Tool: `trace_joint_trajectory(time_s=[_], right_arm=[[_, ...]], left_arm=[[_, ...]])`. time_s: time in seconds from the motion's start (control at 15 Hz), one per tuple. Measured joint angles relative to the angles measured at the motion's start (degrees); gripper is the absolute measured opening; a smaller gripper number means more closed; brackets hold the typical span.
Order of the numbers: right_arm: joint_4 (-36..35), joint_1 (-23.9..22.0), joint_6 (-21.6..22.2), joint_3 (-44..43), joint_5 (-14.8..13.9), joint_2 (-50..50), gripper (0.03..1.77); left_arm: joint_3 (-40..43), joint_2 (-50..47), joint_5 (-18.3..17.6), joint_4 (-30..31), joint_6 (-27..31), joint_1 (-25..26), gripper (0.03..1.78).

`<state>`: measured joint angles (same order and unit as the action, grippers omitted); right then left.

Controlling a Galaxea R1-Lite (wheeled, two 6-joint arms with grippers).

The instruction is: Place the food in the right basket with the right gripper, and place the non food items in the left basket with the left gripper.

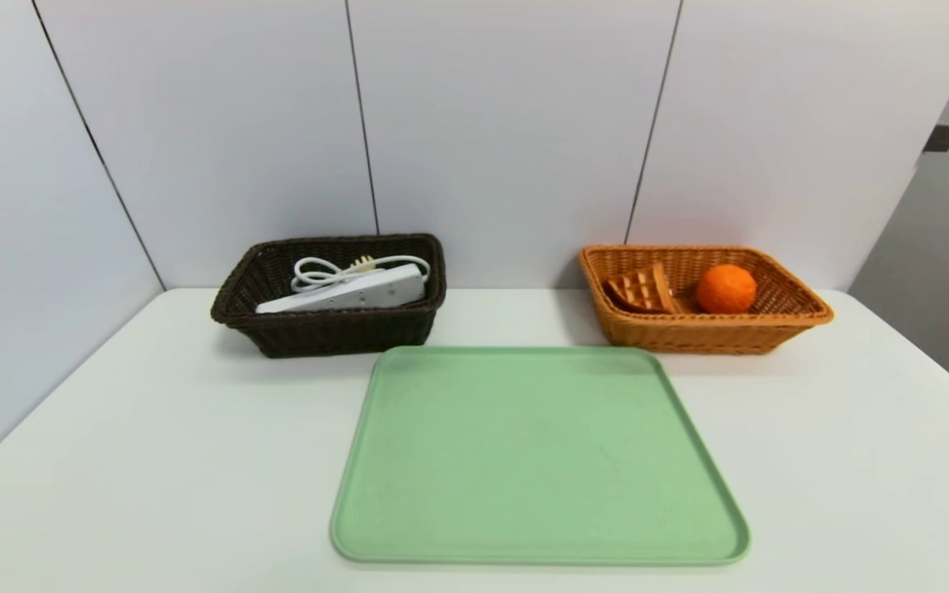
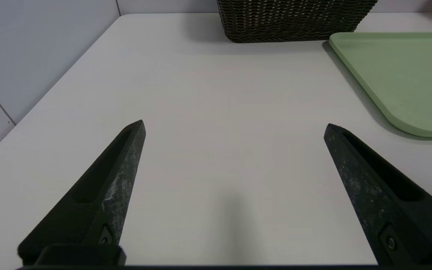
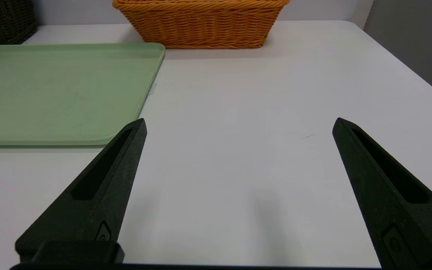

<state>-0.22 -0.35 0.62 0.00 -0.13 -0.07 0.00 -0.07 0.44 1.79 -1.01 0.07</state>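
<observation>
1. Nearest the head camera: white table (image 1: pixel 153 461), the largest surface, bounded by pale wall panels (image 1: pixel 507 123) at the back and on the left.
2. Green tray (image 1: pixel 536 453) lies flat at the table's middle, just in front of the gap between the two baskets. Nothing rests on it.
3. Dark brown basket (image 1: pixel 328 329) stands at the back left, against the wall, near the tray's far left corner but apart from it.
4. Orange basket (image 1: pixel 705 333) stands at the back right, near the tray's far right corner.
5. Left gripper (image 2: pixel 234 127), seen only in its wrist view, hangs above bare table on the left side, short of the dark basket. Jaws spread wide, nothing between them.
6. Right gripper (image 3: pixel 238 123), seen only in its wrist view, hangs above bare table on the right side, beside the tray's right edge and short of the orange basket. Jaws spread wide, nothing between them.
7. White power strip (image 1: pixel 347 292) lies inside the dark basket, its coiled cord (image 1: pixel 322 270) and plug on top toward the back wall.
8. Orange (image 1: pixel 726 288) sits inside the orange basket, right of centre.
9. Brown waffle-like piece (image 1: pixel 643 290) leans tilted in the same basket, left of the orange and apart from it.
</observation>
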Motion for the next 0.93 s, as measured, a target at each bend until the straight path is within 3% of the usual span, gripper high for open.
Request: trace_joint_trajectory(time_s=[0.93], right_arm=[[0.0,0.0,-0.1,0.0,0.0,0.0,1.71]], left_arm=[[0.0,0.0,0.0,0.0,0.0,0.0,1.69]])
